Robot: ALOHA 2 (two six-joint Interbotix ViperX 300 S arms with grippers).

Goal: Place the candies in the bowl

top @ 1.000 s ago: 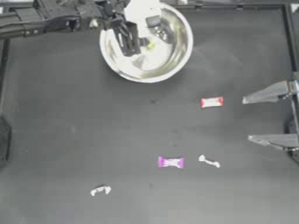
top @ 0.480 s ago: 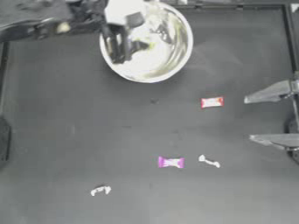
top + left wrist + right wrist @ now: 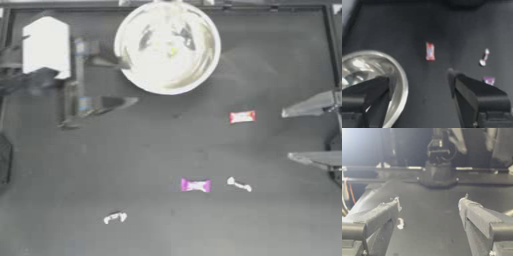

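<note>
The shiny metal bowl (image 3: pixel 195 70) stands at the table's back middle, with a yellow-green candy (image 3: pixel 172 50) lying inside it. On the table lie a red-and-white candy (image 3: pixel 242 116), a magenta candy (image 3: pixel 196 185) and two whitish candies (image 3: pixel 238 184) (image 3: pixel 115 217). My left gripper (image 3: pixel 130 82) hangs open and empty just left of the bowl. In the left wrist view the bowl's rim (image 3: pixel 397 72) is beside one jaw, with the red-and-white candy (image 3: pixel 430 51) farther off. My right gripper (image 3: pixel 287 135) waits open at the right edge.
The left arm's white wrist block (image 3: pixel 45 45) sits at the back left. The table's raised edge (image 3: pixel 267 5) runs along the back. In the right wrist view a whitish candy (image 3: pixel 400 223) lies on the table beyond the open jaws.
My left gripper has drawn back from over the bowl to its left side and towards the table's front, with its jaws open. The right arm and the candies on the table have not moved.
</note>
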